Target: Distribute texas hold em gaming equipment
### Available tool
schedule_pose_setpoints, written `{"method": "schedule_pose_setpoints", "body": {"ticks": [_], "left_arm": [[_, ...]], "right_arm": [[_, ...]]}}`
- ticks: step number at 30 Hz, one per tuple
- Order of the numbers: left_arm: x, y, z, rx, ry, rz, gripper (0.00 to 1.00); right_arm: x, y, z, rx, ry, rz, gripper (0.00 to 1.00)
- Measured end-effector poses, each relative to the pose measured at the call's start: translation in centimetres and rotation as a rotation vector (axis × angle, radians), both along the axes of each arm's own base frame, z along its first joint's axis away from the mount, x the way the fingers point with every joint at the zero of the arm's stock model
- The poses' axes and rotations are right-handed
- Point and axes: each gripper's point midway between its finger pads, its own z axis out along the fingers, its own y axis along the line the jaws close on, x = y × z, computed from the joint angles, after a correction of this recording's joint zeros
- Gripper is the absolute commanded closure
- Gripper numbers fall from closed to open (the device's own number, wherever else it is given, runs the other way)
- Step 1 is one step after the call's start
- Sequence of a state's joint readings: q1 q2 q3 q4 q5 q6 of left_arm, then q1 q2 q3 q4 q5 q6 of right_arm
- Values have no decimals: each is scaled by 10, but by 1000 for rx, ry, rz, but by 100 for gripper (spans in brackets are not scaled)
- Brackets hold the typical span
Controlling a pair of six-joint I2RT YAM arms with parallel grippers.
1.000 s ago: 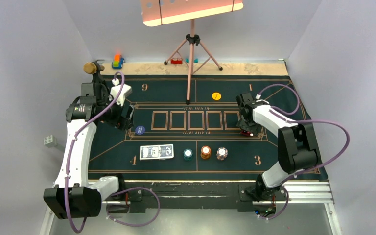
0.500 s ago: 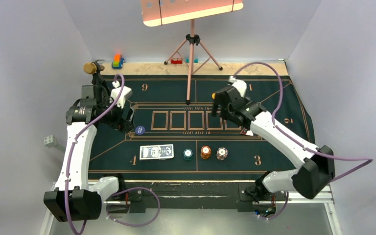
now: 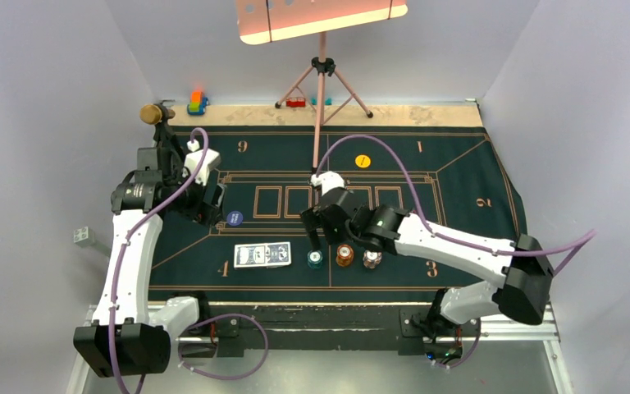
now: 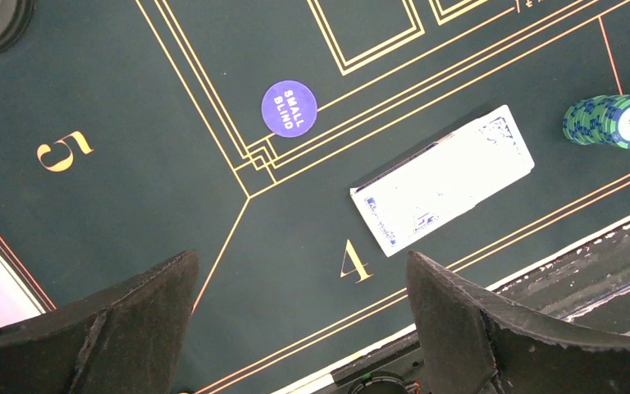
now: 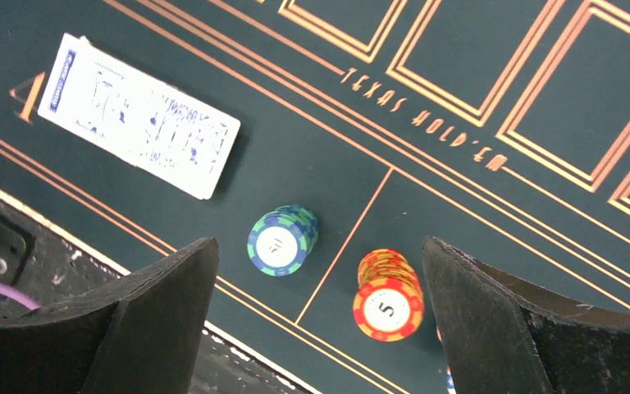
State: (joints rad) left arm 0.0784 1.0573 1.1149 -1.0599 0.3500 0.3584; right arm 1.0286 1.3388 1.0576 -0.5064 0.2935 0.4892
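- Along the near edge of the felt mat (image 3: 459, 180), the card deck (image 3: 262, 255) lies flat, with the teal stack (image 3: 316, 259), orange stack (image 3: 344, 255) and whitish stack (image 3: 372, 258) in a row beside it.
- The right gripper (image 5: 318, 243) hangs above the teal and orange stacks, jaws wide apart and empty.
- The left gripper (image 4: 301, 256) hovers near the small-blind chip (image 4: 289, 107), jaws spread, holding nothing.

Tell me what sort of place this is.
Probably a robot test cell set up as a poker table: a Texas Hold'em mat with numbered seats, chip stacks and cards, closed in by plain walls.
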Motion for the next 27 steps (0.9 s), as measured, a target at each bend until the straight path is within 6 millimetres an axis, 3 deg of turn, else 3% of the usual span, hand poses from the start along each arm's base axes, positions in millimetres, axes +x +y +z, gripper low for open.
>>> {"method": "schedule_pose_setpoints", "body": {"ticks": [7,13,27], "left_arm": [[-1,4,-3,16,8,19,0],[-1,7,-5,33,9,30,0],[3,11,-5,49,-6,39,0]], "right_arm": [[-25,31,-37,-68,39,136,12],[-37,40,-73,-152,85,188,19],[-39,40,-87,-166,91,188,37]]}}
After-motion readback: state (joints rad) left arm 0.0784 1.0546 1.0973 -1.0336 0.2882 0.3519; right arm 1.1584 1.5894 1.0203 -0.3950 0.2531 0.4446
